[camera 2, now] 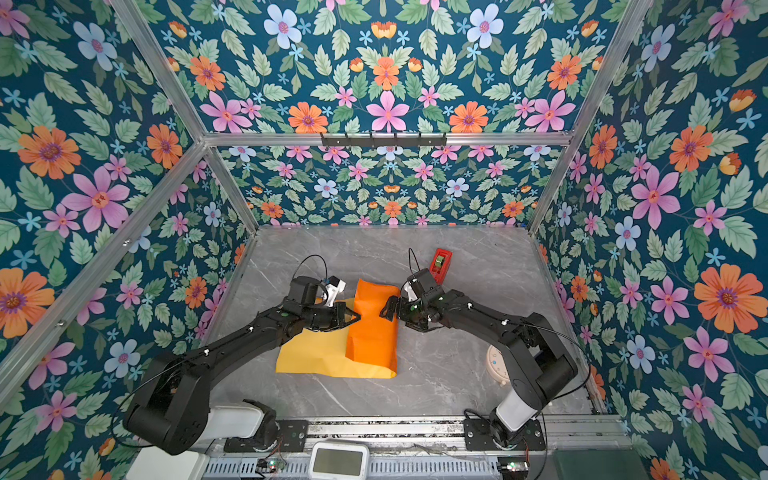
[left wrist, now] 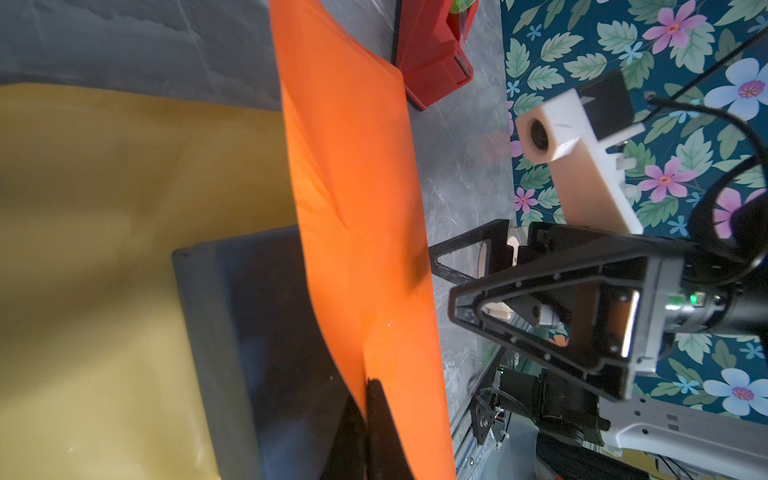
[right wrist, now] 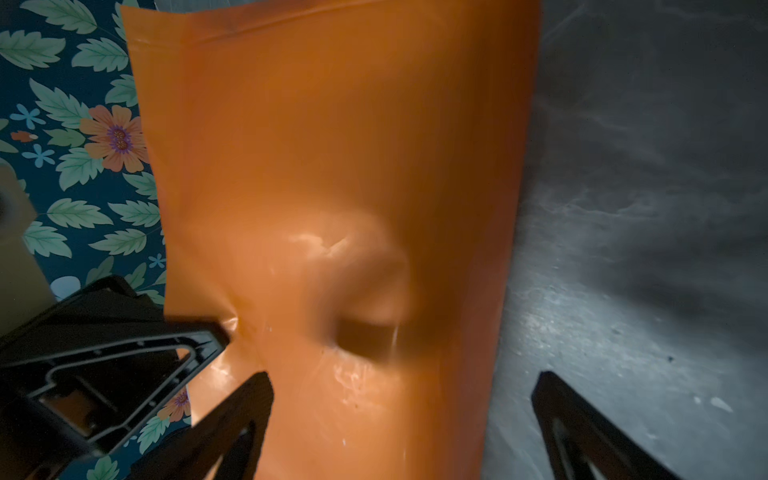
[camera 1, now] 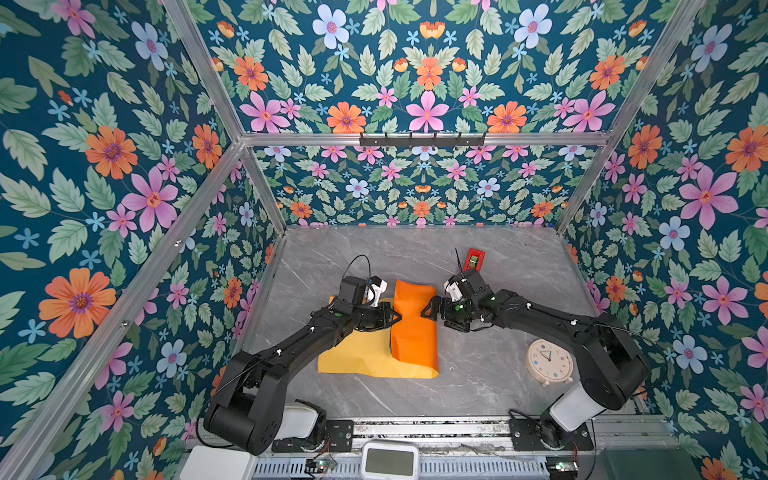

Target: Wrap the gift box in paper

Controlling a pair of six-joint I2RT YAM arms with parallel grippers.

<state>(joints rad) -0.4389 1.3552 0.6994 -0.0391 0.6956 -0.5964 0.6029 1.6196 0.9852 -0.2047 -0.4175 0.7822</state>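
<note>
The paper (camera 1: 357, 353) lies yellow face up on the grey table, its right part raised as an orange flap (camera 1: 415, 328) (camera 2: 372, 328). My left gripper (camera 1: 397, 319) (left wrist: 368, 386) is shut on the flap's left edge. In the left wrist view the dark-blue gift box (left wrist: 266, 332) sits on the yellow face, partly under the flap; in both top views the flap hides almost all of it. My right gripper (camera 1: 428, 309) (right wrist: 403, 395) stands open at the flap's right side, one finger over the orange face (right wrist: 332, 166) and the other over the table, holding nothing.
A red tape dispenser (camera 1: 474, 259) (left wrist: 432, 54) stands behind the right gripper. A cream round clock (camera 1: 549, 361) lies at the right under the right arm. A white device (camera 1: 389, 461) sits on the front rail. Flowered walls enclose the table on three sides.
</note>
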